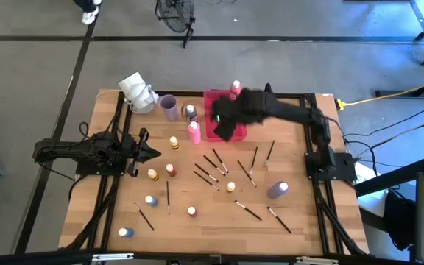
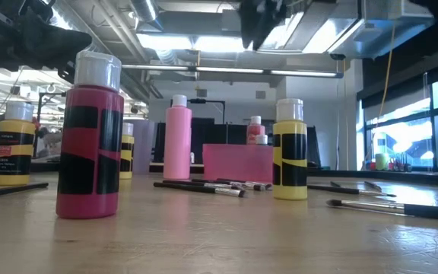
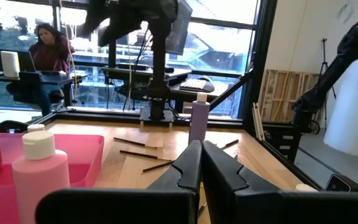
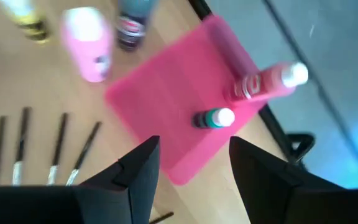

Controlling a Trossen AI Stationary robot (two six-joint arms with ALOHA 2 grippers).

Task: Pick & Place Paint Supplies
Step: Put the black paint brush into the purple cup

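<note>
Two paint bottles, a red one [image 1: 235,89] and a green one [image 1: 216,118], stood in the pink tray [image 1: 213,99] from above, with the right claw [image 1: 225,129] over the tray and the left claw [image 1: 152,152] well left of it. From the right wrist, that claw [image 4: 191,163] gaped empty above the tray [image 4: 160,93] holding both bottles [image 4: 267,81], brushes [image 4: 58,146] lying beside it on the tabletop [image 4: 30,81]. From the left wrist, the left claw [image 3: 201,163] was clenched on nothing, beside the tray [image 3: 86,152].

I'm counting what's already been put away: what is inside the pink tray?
Two bottles stand in the pink tray toward its right side: a red bottle and a smaller green one. From above, the open, empty right gripper covers part of the tray floor.
</note>
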